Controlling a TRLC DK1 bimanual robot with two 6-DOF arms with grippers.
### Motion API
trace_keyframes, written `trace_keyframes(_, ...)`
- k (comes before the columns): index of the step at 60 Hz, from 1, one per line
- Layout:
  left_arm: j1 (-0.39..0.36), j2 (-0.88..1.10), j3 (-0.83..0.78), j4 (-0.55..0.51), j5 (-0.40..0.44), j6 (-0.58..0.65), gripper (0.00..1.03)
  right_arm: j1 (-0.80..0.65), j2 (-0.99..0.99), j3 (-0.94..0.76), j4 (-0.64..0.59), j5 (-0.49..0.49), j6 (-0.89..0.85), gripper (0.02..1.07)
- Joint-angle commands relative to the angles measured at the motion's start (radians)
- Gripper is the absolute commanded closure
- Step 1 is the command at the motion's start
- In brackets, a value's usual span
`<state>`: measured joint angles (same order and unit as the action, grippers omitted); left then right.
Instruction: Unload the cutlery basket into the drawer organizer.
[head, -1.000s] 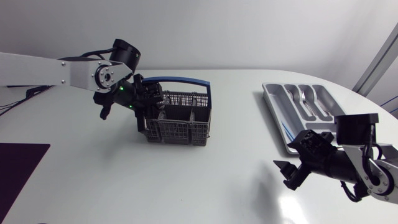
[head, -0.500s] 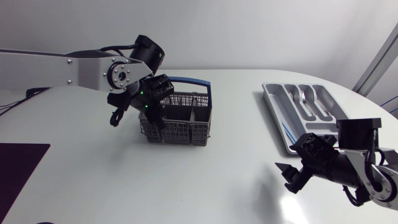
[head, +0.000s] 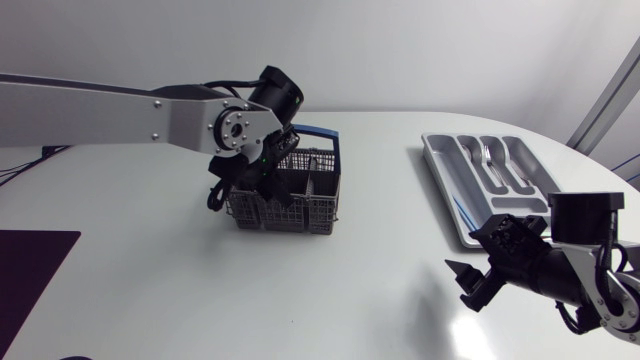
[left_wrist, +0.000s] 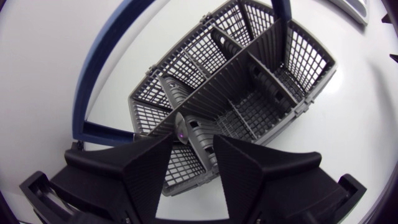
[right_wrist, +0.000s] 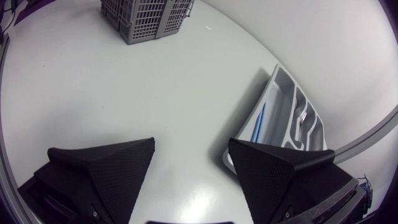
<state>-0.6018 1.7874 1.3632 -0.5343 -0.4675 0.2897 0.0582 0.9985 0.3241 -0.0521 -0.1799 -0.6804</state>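
Note:
The grey cutlery basket (head: 300, 200) with a blue handle stands left of the table's middle. My left gripper (head: 263, 168) hangs over its left end. In the left wrist view the basket (left_wrist: 261, 93) lies below the left gripper (left_wrist: 193, 142), whose fingers stand a little apart, open. A grey piece of cutlery (left_wrist: 185, 129) sits just ahead of the tips. The grey drawer organizer (head: 440, 165) at the right holds some cutlery (head: 487, 155). My right gripper (head: 472, 282) is open above bare table in front of the organizer (right_wrist: 280, 93).
A thin blue item (right_wrist: 257, 124) lies in the organizer's long side compartment. A dark mat (head: 25, 270) covers the table's front left corner. White tabletop stretches between basket and organizer.
My left arm has turned its wrist, staying over the basket's left end, and its fingers have parted somewhat. My right arm has barely moved.

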Motion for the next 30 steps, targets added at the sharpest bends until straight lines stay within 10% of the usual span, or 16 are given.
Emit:
trace_keyframes(1, -0.006, 0.038, 0.043, -0.012, -0.042, -0.063, 0.55, 0.006, -0.011, -0.037, -0.012, 0.008, 0.004, 0.21)
trace_keyframes(30, 0.005, 0.136, 0.102, 0.000, -0.146, -0.138, 0.56, 0.002, -0.012, -0.051, 0.001, 0.008, -0.005, 0.21)
